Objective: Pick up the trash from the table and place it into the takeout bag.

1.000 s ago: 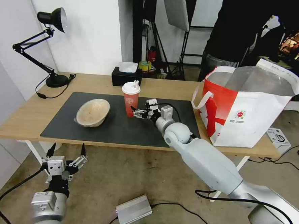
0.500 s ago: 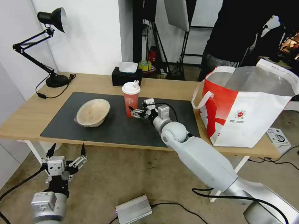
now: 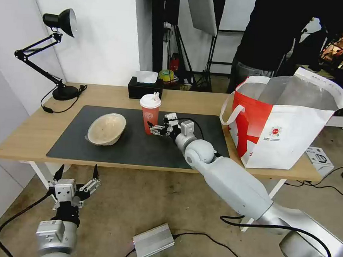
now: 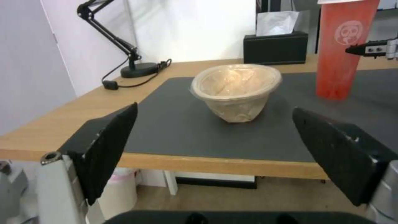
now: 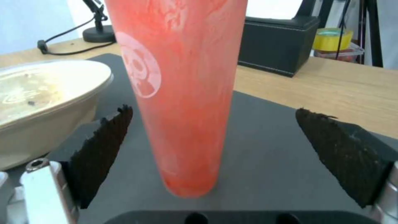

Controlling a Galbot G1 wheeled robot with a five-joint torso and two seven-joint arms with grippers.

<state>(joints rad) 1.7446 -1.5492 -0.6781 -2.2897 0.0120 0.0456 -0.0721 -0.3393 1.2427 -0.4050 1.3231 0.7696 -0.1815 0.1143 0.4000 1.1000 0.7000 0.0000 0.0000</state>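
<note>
On mat [image 3: 100,147], lidded red cup [image 3: 149,114] before spread right end effector [image 3: 153,128], pulp bowl [image 3: 106,129] residue-smeared

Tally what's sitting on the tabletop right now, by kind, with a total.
Red drink cup with white lid: 1
Beige shallow pulp bowl: 1
White and red insulated takeout bag: 1
Black tissue box: 1
Black desk lamp: 1
Dark grey mat: 1
Total: 6

Studio, light stands [image 3: 212,49], softbox [image 3: 202,10]
</note>
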